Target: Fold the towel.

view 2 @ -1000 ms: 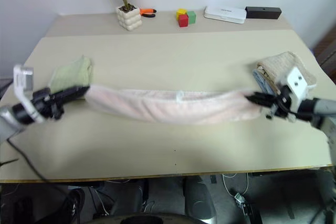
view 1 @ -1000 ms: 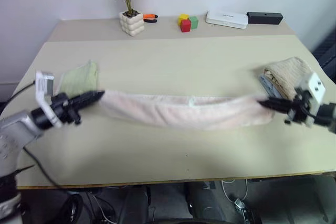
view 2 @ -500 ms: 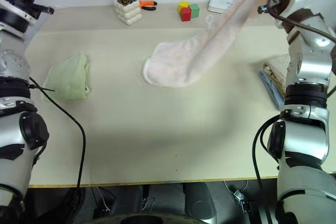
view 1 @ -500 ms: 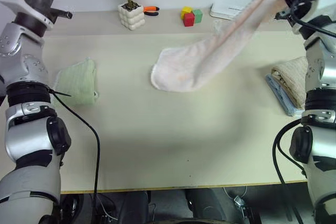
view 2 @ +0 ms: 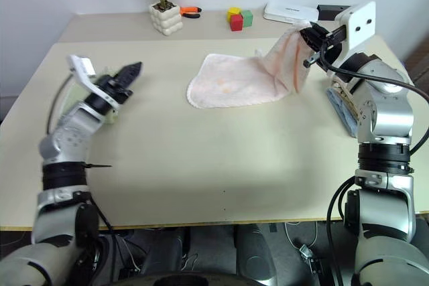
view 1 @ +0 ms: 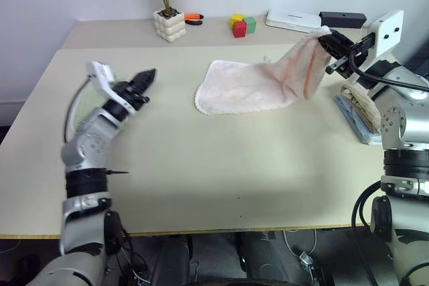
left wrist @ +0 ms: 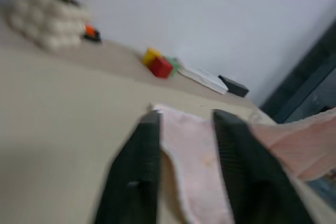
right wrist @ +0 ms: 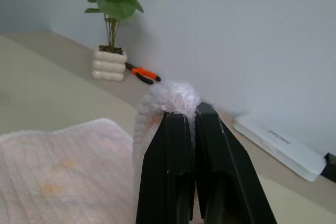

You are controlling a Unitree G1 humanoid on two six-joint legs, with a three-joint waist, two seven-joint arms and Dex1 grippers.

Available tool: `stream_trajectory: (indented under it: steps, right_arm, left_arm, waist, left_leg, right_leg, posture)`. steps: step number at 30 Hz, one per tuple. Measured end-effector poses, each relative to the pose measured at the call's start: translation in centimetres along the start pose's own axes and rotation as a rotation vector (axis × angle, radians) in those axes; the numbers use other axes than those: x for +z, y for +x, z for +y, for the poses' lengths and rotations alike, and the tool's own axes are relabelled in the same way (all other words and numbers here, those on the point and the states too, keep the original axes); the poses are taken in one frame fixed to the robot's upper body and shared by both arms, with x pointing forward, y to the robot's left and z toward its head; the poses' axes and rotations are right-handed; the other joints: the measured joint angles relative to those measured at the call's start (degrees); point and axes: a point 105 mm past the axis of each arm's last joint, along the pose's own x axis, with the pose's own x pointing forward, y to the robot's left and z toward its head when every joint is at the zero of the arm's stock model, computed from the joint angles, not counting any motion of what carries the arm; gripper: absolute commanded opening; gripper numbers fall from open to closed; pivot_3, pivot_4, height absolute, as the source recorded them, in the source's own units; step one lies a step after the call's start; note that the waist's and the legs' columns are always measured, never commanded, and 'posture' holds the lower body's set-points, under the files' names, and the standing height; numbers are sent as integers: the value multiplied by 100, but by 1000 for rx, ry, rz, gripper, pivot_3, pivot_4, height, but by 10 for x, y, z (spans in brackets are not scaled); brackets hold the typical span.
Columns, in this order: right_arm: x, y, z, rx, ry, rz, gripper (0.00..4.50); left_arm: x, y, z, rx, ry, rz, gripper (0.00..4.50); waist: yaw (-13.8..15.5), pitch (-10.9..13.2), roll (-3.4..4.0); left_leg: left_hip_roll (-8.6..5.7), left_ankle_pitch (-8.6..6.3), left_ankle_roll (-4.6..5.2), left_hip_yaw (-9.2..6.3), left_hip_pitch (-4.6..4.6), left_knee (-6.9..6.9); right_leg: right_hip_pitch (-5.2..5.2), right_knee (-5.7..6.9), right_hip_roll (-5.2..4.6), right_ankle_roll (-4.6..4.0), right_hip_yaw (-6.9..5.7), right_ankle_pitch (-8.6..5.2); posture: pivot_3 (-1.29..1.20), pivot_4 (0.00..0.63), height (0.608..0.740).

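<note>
Left eye view: nearest me, the left gripper [view 1: 149, 76] has released its end, fingers now parted; beyond, my right gripper [view 1: 326, 40] stays clenched on the pale pink fluffy terry towel [view 1: 251, 85], now partly flat mid-table, fold unfinished.

Pale pink fluffy towel [view 1: 255, 85] half spread on desk [view 1: 201, 165], one end lifted, pinched in my right claw [view 1: 326, 39].
</note>
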Motion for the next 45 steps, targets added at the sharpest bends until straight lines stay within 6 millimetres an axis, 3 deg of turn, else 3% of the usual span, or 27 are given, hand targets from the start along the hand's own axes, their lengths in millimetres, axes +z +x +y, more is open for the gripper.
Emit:
stream_trajectory:
  steps: [3,7,9,15,20,24,30,39,45]
  right_arm:
    - [-1,1,1,0,5,-1,0]
    - [-4,1,3,-2,16,1,0]
    - [-7,-1,3,-7,20,9,0]
    - [-9,-3,5,-10,18,15,0]
    - [-11,-5,7,-16,17,24,0]
    - [-10,-5,7,-20,15,22,0]
    - [-12,-5,7,-24,13,34,0]
    - [-11,-6,7,-28,10,33,0]
    - [-16,-7,9,-23,17,45,0]
  left_arm:
    - [-26,8,-5,48,-103,59,4434]
    - [-69,15,-20,90,-275,198,4481]
    - [-81,20,-24,126,-366,245,4481]
    - [-75,40,-31,143,-400,251,4481]
    - [-91,51,-30,179,-432,333,4481]
    - [-101,64,-36,184,-455,391,3195]
    - [-112,68,-38,192,-512,424,79]
    - [-104,67,-34,190,-487,428,28]
    - [-69,36,-31,180,-415,401,28]
  waist:
    - [-3,0,0]
    - [-12,0,-1]
    - [-5,0,-1]
    - [-7,-1,0]
    - [9,-2,-1]
    - [27,-3,0]
    - [27,-3,0]
    - [-16,-3,1]
    - [-20,-3,1]
  left_leg:
    - [0,0,0,0,0,0]
    - [0,0,0,0,1,0]
    - [0,0,0,-1,1,1]
    - [-1,2,-4,-1,2,-1]
    - [-2,4,-8,-1,1,0]
    - [-3,5,-8,-1,2,-3]
    - [-3,5,-9,-3,2,-17]
    - [-2,7,-13,-3,8,-21]
    - [0,8,-14,-4,6,-24]
  right_leg:
    - [0,-2,0,0,0,0]
    - [0,-2,3,0,1,0]
    - [0,-2,3,0,1,0]
    - [0,-4,4,0,1,0]
    - [2,-6,4,0,0,0]
    - [12,-22,3,1,-1,0]
    - [13,-34,2,2,-3,1]
    - [14,-33,3,2,-2,1]
    - [12,-34,2,2,0,1]
  posture:
    - [0,150,740]
    - [0,150,740]
    - [0,150,740]
    - [0,150,740]
    - [0,150,740]
    - [0,150,740]
    - [0,150,740]
    - [0,150,740]
    - [0,150,740]
